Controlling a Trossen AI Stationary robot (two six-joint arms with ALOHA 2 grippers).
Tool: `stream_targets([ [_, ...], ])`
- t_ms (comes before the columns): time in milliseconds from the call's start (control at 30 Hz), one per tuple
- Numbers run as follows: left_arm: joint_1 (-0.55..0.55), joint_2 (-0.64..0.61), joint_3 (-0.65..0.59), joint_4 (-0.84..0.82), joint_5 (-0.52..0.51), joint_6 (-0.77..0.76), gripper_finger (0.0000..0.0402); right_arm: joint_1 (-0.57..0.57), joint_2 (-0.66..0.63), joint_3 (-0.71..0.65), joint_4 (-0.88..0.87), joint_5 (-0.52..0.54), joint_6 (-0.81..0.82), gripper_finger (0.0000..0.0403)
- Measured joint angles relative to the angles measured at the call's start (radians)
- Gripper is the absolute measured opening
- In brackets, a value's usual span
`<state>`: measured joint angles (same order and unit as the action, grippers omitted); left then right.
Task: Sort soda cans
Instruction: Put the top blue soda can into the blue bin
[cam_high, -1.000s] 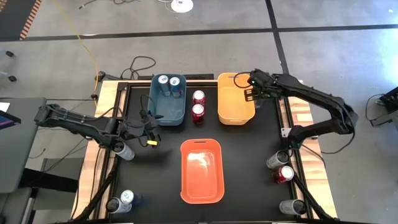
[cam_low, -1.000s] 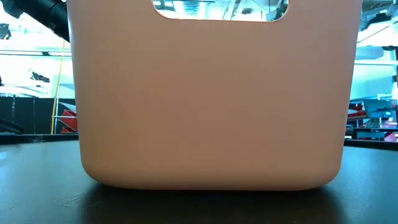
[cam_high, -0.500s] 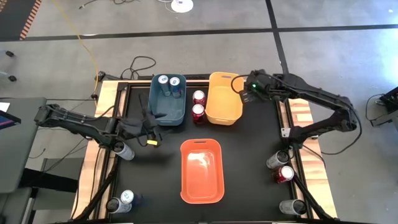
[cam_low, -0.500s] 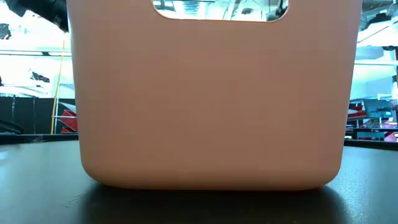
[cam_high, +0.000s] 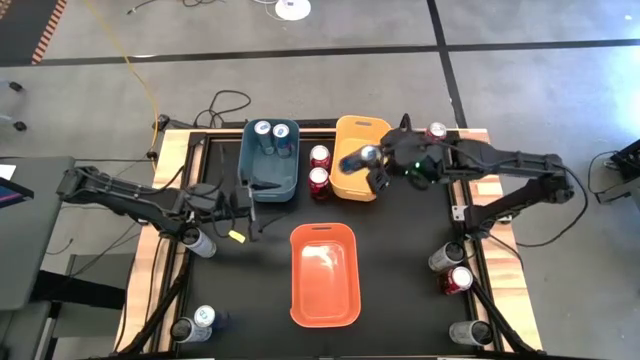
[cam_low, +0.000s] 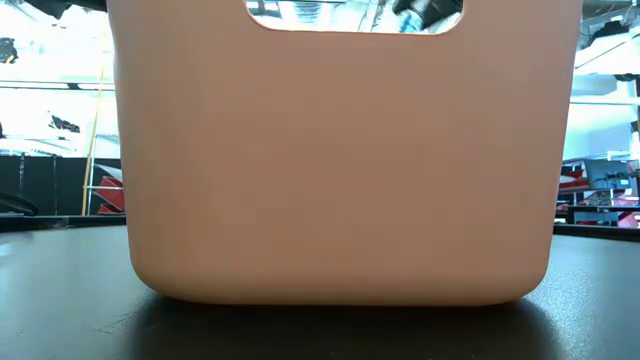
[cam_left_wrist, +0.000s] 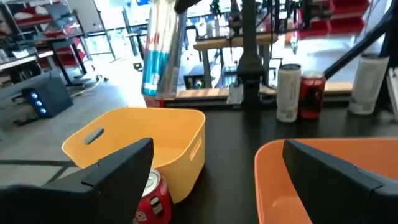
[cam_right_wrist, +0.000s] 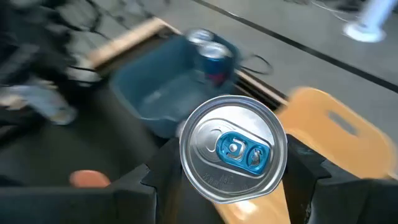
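- The right hand (cam_high: 372, 168) gripped a silver-and-blue can (cam_right_wrist: 232, 148) by its sides, held in the air over the yellow bin (cam_high: 352, 150), near that bin's worktop-centre end.
- The left wrist view showed this can (cam_left_wrist: 160, 53) hanging roughly upright above the yellow bin (cam_left_wrist: 134, 146), well clear of its rim.
- The blue bin (cam_high: 270, 172) already held two blue cans (cam_high: 273, 131) at its far end, so the held can likely belonged there; that is a judgement from colour alone.
- To do it well, the carry should stay high enough to pass over the two red cans (cam_high: 319, 167) standing between the blue and yellow bins, since a low sweep could knock them over.
- The can should come down upright into the bare near part of the blue bin, not onto the two already there, and the grip should loosen only once the base is low inside.
- The left hand (cam_high: 243, 200) stood open and empty just beside the blue bin's near end; the right arm should descend clear of it.
- Other cans waited at the worktop's edges: a grey can (cam_high: 199, 243) at the left, two (cam_high: 196, 322) at the near-left corner, three (cam_high: 458, 280) at the near-right, and a red one (cam_high: 435, 132) on the far-right edge.
- The orange bin (cam_high: 324, 274) sat empty in the middle and filled the low view.
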<state>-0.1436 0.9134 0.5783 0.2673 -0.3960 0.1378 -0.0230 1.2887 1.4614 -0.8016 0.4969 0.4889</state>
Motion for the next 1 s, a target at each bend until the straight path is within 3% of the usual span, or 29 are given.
stream_targets([
  [467,0.055,0.298,0.280,-0.031,-0.010,0.119,0.0360,0.075,0.150,0.000,0.112,-0.043,-0.046,0.0204],
  [767,0.096,0.455,0.403,-0.064,-0.005,0.153,0.0394,0.097,0.206,0.000,0.236,-0.085,-0.131,0.0204],
  [1000,0.096,0.533,0.490,-0.076,-0.001,0.153,0.0396,0.094,0.233,-0.001,0.282,-0.084,-0.185,0.0205],
])
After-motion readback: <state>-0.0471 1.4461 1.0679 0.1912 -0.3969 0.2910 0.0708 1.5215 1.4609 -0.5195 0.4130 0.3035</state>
